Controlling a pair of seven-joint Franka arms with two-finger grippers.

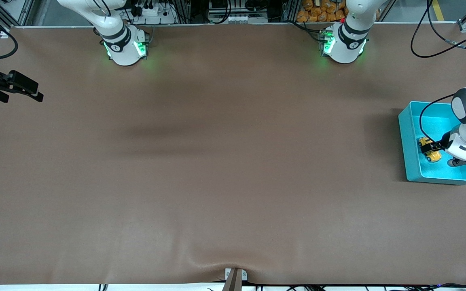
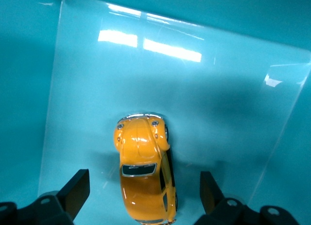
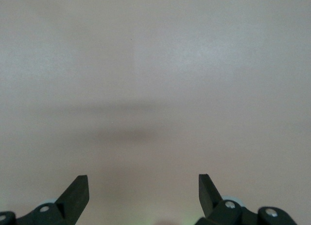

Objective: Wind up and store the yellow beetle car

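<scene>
**Mara:** Brown cloth-covered tabletop (image 1: 217, 182) fills everything nearest the camera, bare all the way up to the bases. The action sits at the left arm's end, where the shallow teal plastic bin (image 1: 413, 169) stands.

**Joss:** And the small yellow-orange beetle-shaped toy car (image 2: 145, 169)?

**Mara:** Inside the bin, resting on its glossy floor (image 2: 218, 113), wheels down. The left tool (image 2: 145, 191) hangs directly over it, jaws spread wide with a black fingertip (image 2: 77, 186) standing off each flank. Neither pad touches the body; there's teal floor visible on both sides.

**Joss:** So it's holding nothing.

**Mara:** Nothing. What matters is the alignment: in the left wrist view the car's long axis runs straight between the fingers, bonnet pointing away from the wrist, tail under the palm. That means the tool can lift straight up without snagging a bumper or dragging the toy along.

**Joss:** Any risk in the lift?

**Mara:** I'd judge little. The bin walls are well clear of the fingers, so a vertical retreat looks safest.

**Joss:** The other arm?

**Mara:** The right tool (image 1: 22, 89) waits at the right arm's end of the tabletop, also wide open and empty, looking down on plain cloth. It's far from the bin; the left arm is plainly the nearer one. The storing step looks complete to me.
</scene>
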